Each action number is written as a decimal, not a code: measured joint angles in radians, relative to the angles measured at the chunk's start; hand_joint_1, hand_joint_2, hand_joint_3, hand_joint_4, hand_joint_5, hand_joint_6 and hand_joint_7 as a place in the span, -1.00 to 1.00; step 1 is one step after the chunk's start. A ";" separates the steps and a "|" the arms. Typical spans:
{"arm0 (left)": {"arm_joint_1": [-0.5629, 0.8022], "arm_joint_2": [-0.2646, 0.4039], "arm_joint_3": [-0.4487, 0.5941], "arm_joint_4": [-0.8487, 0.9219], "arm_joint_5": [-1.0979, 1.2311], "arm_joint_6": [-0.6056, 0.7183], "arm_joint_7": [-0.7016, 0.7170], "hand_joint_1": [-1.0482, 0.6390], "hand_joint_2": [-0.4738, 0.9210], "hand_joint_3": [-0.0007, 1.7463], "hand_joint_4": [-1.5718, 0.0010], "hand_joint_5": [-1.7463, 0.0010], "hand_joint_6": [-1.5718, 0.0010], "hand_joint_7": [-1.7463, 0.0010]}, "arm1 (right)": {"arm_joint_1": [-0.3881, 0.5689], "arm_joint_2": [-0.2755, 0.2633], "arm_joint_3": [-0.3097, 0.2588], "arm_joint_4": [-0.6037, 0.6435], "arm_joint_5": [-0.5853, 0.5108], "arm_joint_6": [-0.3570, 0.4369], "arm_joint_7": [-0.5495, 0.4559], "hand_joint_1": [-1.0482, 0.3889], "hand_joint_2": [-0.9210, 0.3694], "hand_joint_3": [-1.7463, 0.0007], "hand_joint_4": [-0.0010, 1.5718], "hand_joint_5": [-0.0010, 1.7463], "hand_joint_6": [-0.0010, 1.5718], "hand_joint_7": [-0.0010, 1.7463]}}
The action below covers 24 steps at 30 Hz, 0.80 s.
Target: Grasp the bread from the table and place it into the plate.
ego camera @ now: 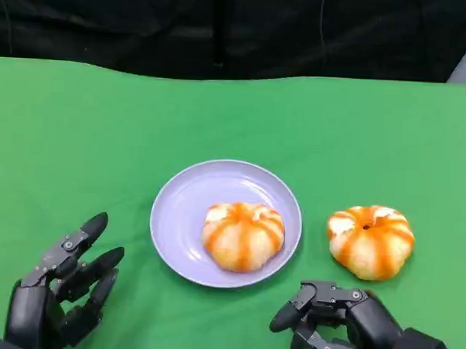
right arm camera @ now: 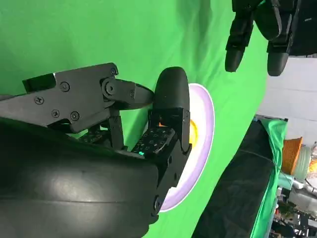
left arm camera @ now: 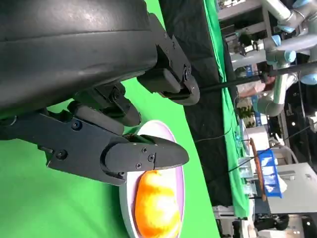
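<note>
Bread [ego camera: 243, 235] lying on the plate [ego camera: 184, 195]; second bread [ego camera: 370, 240] right of the plate, on the bench [ego camera: 103, 138]; left hand [ego camera: 58, 290] and right hand [ego camera: 339, 322] near the plate, left open, right closed.

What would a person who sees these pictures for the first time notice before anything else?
Most likely the two orange-striped breads on the green table: one bread lies in the lilac plate at the centre, and the other bread sits on the cloth to the plate's right. Next come the black hands near the front edge, the left hand with fingers spread and the right hand just below the bread on the cloth; both hold nothing.
</note>
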 measured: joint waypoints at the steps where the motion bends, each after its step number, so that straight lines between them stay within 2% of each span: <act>1: 0.000 0.000 0.000 0.000 -0.002 0.000 -0.001 -0.35 1.00 -0.55 -0.04 0.98 0.22 0.99 | 0.000 0.000 0.000 0.000 0.000 0.000 0.000 0.35 -1.00 0.46 -0.11 0.67 0.05 0.09; 23: 0.025 0.000 -0.007 -0.001 -0.012 -0.003 -0.038 -0.34 1.00 -0.55 -0.04 0.99 0.22 0.99 | -0.005 0.000 0.000 0.008 0.000 -0.002 -0.002 0.36 -1.00 0.45 -0.10 0.64 0.04 0.11; 24: 0.029 0.000 -0.009 -0.001 -0.012 -0.003 -0.038 -0.28 1.00 -0.56 -0.05 0.99 0.20 0.99 | -0.005 0.000 0.000 0.009 0.000 -0.002 -0.002 0.35 -1.00 0.45 -0.11 0.64 0.04 0.11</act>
